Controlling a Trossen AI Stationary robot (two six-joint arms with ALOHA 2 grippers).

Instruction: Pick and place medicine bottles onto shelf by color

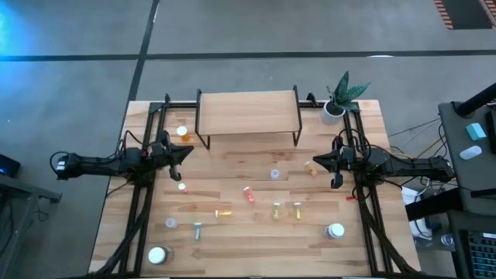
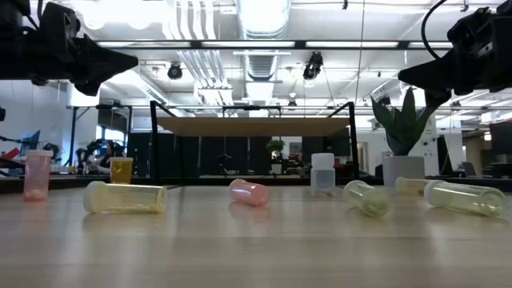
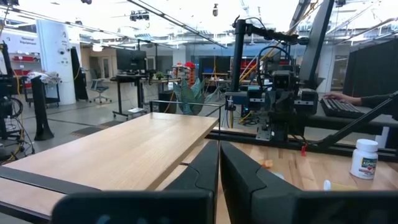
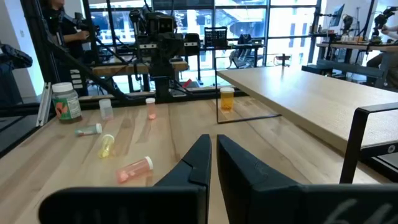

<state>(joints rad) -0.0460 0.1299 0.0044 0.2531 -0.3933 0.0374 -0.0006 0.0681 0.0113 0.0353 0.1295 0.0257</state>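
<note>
Several bottles point(image 1: 249, 194) lie scattered over the table point(image 1: 232, 248), none on the shelf point(image 1: 248, 112), whose light-wood top we see bare. They are small, mostly white-capped, in orange, red, yellow, clear and white. We count most of them in the stretch between the two grippers and nearer the table's front edge than either.

Closest to the left gripper point(image 1: 186, 153) are an orange bottle point(image 1: 183, 133), standing upright just behind it beside the shelf's left legs, and a small pinkish one point(image 1: 182, 187) just in front of it. Close to the right gripper point(image 1: 313, 162) lies a small orange vial point(image 1: 313, 170), just beside its tip, and a clear white-capped bottle point(image 1: 274, 174) stands a little farther toward the middle. A red bottle point(image 1: 249, 194) lies on its side midway between the grippers; a yellow-orange one point(image 1: 224, 211) and two yellow ones point(image 1: 286, 208) lie forward of it. Two larger white-lidded bottles point(image 1: 158, 254) point(image 1: 335, 230) stand near the front corners, well apart from both grippers, with two smaller ones point(image 1: 170, 223) point(image 1: 197, 229) by the left-hand one.

Both grippers hang above the table, tips pointing at each other across the middle, fingers together and holding nothing. The shelf stands behind them, between the two arms. We see a plant point(image 1: 338, 99) in a white pot at the shelf's right end, behind the right gripper.
</note>
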